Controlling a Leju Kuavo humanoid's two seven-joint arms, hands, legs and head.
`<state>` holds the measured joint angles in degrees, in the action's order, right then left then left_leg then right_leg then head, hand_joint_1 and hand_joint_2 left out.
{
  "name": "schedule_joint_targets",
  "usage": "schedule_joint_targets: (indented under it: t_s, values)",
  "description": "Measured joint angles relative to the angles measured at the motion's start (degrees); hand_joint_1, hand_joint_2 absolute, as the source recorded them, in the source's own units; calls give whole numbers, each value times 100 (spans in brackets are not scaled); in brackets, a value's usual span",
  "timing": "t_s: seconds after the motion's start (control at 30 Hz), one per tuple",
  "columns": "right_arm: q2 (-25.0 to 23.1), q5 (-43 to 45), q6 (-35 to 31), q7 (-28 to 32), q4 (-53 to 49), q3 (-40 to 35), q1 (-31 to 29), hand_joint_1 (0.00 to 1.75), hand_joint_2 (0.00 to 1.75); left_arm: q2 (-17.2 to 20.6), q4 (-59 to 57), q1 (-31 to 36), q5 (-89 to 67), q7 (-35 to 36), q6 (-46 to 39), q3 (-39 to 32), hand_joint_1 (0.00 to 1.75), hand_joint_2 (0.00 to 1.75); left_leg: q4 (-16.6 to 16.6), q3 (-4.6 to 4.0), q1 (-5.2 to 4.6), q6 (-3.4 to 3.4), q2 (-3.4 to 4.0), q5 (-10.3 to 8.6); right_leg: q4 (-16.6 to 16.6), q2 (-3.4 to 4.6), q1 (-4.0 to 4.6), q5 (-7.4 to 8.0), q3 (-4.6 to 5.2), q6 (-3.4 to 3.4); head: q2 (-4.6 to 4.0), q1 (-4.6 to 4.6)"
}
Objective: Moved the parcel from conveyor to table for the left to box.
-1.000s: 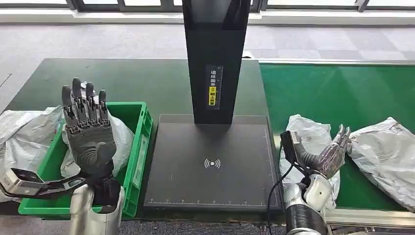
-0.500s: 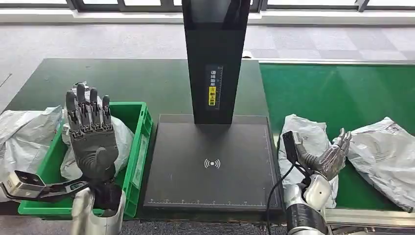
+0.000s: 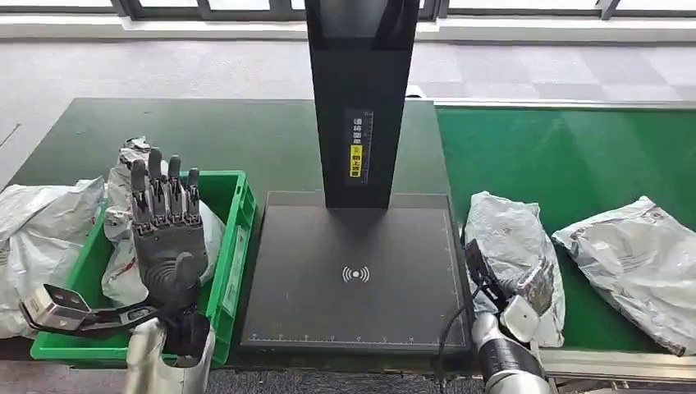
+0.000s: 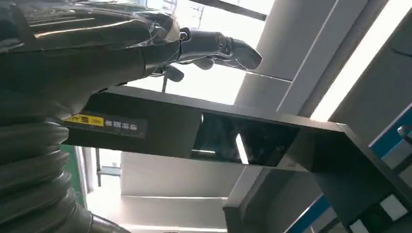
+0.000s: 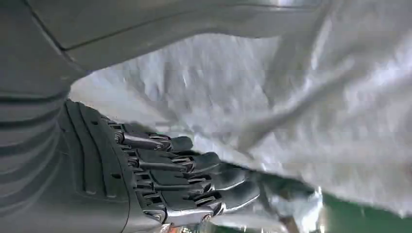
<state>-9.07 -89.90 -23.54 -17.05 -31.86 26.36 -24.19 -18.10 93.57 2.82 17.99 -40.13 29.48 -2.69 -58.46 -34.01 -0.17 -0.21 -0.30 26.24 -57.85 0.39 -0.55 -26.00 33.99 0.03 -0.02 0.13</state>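
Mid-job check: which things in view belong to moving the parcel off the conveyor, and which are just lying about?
In play:
right hand, at the near parcel
green conveyor
black scan pad on the table
left hand, raised with nothing in it
green crate

Lying about:
far parcel on the conveyor
grey bags beside the crate

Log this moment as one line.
right hand: on near parcel, grip unclear | left hand: raised open over green crate | scanner pad: bare
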Motion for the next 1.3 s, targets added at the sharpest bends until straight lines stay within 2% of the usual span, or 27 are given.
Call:
schedule_joint_targets:
  t_s: [0.3, 0.5, 0.73, 0.77, 0.87, 1.07, 1.3]
  values:
    - [122, -13, 7, -105, 607, 0, -245, 0, 175, 2, 46, -160, -48, 0, -41, 2, 0, 175, 0, 1, 1, -1, 4, 1, 0, 2, 1, 0, 3, 0, 0, 2]
    - [175, -13, 527, -291, 778, -42, -317, 0, 175, 4, 57, -178, -46, 0, -20, 2, 0, 175, 0, 3, 1, -1, 4, 1, 0, 2, 2, 0, 1, 0, 0, 2]
    - [196, -13, 599, -293, 839, -55, -355, 0, 175, 4, 57, -179, -46, 0, -15, 2, 0, 175, 0, 6, 1, -1, 6, 1, 0, 4, 2, 0, 1, 0, 0, 2]
    - [197, -13, 599, -293, 843, -55, -358, 175, 175, 4, 57, -179, -46, 0, -17, 2, 0, 175, 0, 5, 1, -1, 6, 1, 0, 4, 2, 0, 1, 0, 0, 0]
    - [218, -9, 782, -271, 906, -59, -418, 175, 175, 4, 57, -180, -46, 0, 0, 2, 0, 175, 0, 15, 1, -1, 12, 1, 0, 10, 3, 0, -8, -1, 2, 2]
    - [236, -11, 671, -258, 906, -61, -412, 175, 175, 4, 57, -180, -46, 0, 6, 2, 0, 175, 0, 16, 1, -2, 10, 1, 0, 8, 3, 1, -9, -1, 2, 2]
    - [242, 13, 91, -153, 906, -61, -396, 175, 175, 4, 59, -181, -46, 0, 4, 2, 0, 175, 0, 14, 2, -2, 10, 1, 0, 7, 4, 1, -8, -1, 0, 0]
